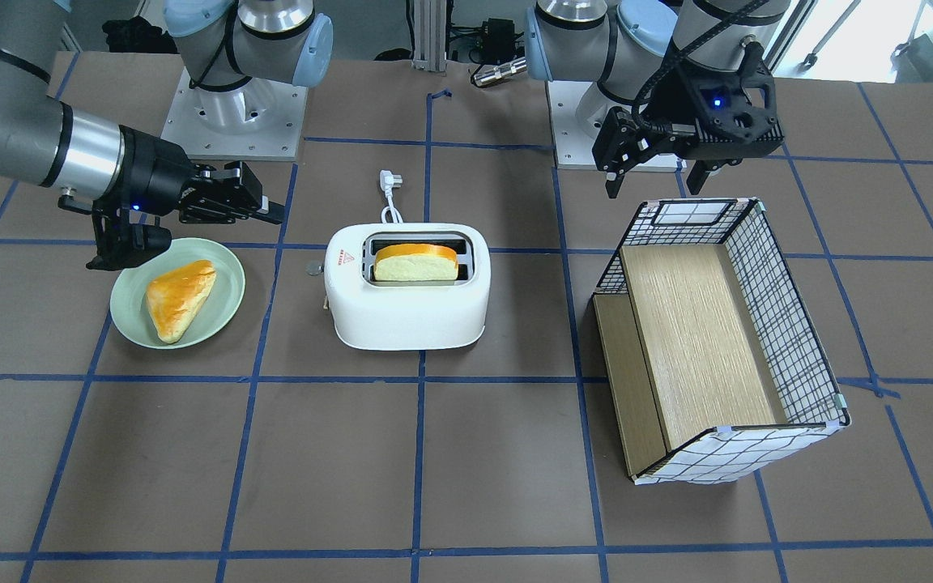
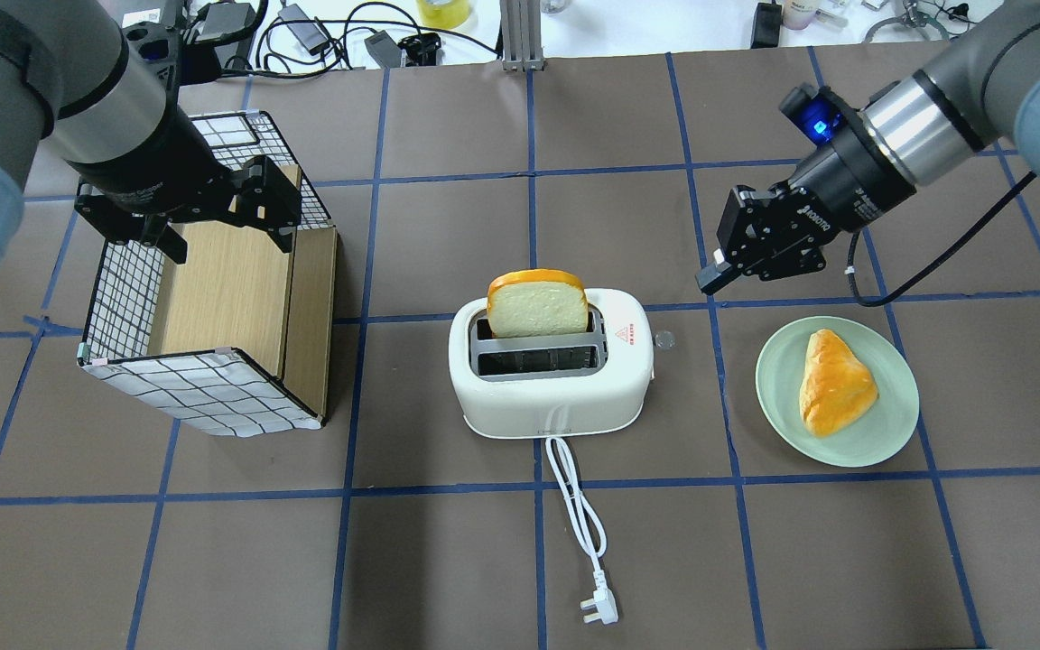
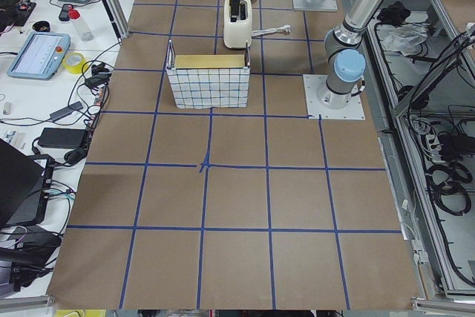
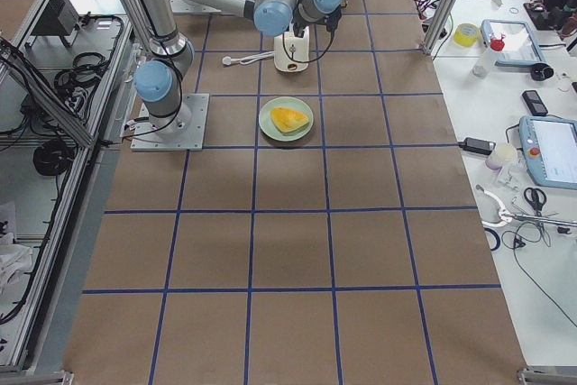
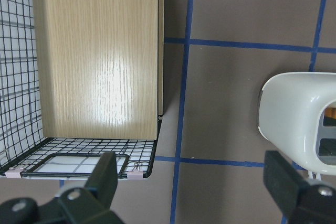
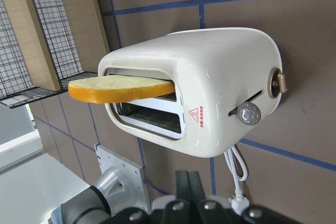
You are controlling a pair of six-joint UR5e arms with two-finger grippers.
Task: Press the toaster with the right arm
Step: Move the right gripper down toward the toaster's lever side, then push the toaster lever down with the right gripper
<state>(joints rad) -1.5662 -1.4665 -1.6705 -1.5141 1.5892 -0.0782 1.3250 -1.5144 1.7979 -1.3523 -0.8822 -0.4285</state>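
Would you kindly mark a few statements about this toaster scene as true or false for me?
1. A bread slice stands in one slot of the toaster. True.
2. The right gripper touches the toaster's lever. False: it hovers apart, beside the toaster, shut.
3. The left gripper is open over an end of the grid-patterned box. True.
4. The green plate is empty. False: a pastry lies on it.
5. The toaster's plug lies loose on the table. True.
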